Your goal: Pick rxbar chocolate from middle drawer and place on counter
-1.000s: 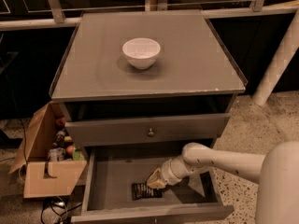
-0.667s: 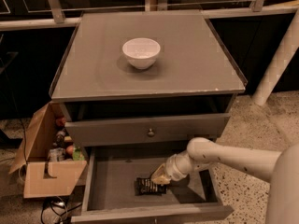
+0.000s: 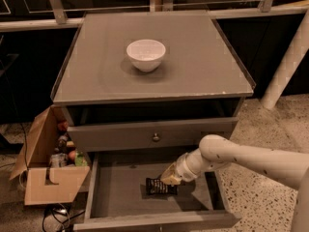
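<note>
Reaches into the open middle drawer with the gripper, holding the rxbar chocolate above the drawer floor. White bowl on counter.

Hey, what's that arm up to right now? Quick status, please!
Claw down in middle drawer, at rxbar chocolate. Bar held above drawer floor. White bowl on counter, bare space around it.

No lettering can be read anywhere. The pincer hangs inside the drawer, and the bar just below it shows no legible print.
</note>
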You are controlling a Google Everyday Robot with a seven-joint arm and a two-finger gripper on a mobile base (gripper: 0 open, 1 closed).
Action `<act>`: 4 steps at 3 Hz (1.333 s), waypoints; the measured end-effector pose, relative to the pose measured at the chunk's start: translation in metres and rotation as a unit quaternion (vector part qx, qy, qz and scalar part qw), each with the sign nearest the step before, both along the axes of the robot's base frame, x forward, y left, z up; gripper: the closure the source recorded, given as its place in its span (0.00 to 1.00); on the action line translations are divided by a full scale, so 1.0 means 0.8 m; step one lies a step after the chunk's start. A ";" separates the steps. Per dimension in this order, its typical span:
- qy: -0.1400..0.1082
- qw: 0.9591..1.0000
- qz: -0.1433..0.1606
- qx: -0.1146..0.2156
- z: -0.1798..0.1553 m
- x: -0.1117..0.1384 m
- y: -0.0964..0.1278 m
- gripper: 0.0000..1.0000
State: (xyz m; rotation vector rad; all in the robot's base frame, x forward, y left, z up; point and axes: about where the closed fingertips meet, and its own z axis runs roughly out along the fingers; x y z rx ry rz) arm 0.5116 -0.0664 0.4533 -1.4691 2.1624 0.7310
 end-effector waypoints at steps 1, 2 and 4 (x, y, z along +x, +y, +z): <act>-0.007 1.000 -0.007 -0.002 0.024 -0.006 -0.010 1.00; -0.026 0.999 -0.018 -0.006 0.066 -0.019 -0.026 1.00; -0.054 0.998 -0.022 -0.020 0.115 -0.025 -0.037 1.00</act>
